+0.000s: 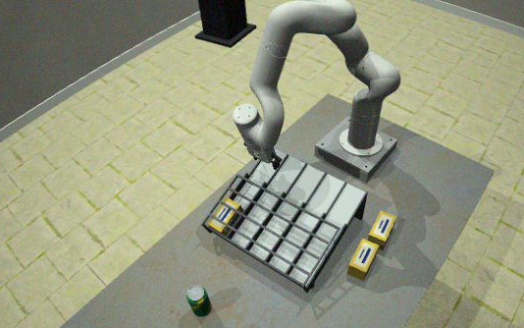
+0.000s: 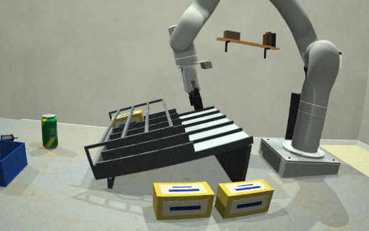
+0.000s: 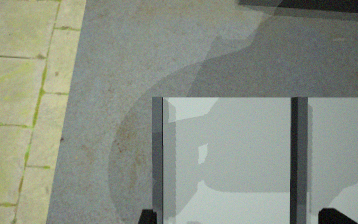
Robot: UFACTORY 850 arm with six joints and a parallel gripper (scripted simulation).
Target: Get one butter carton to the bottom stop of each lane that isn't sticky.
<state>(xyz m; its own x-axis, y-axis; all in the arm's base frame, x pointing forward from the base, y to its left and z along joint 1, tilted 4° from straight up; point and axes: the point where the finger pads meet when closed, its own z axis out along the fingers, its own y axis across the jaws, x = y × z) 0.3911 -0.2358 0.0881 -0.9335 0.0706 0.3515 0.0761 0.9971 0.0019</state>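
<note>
The sloped shelf [image 1: 344,198] [image 2: 222,142] has five lanes under a dark bar grid. One yellow butter carton [image 1: 224,215] [image 2: 126,117] rests at the bottom stop of the far-left lane. Two more butter cartons, one [image 1: 383,228] [image 2: 244,198] and another [image 1: 363,257] [image 2: 183,200], lie on the mat beside the shelf. My gripper [image 1: 273,161] [image 2: 195,100] [image 3: 241,220] is open and empty just above the top end of that far-left lane; the wrist view shows the lane's pale top [image 3: 226,150] between my fingertips.
A green can [image 1: 198,300] [image 2: 50,131] stands on the mat in front of the shelf. A blue bin [image 2: 1,162] sits off to one side. The arm's base [image 1: 355,149] [image 2: 298,160] stands behind the shelf's high end.
</note>
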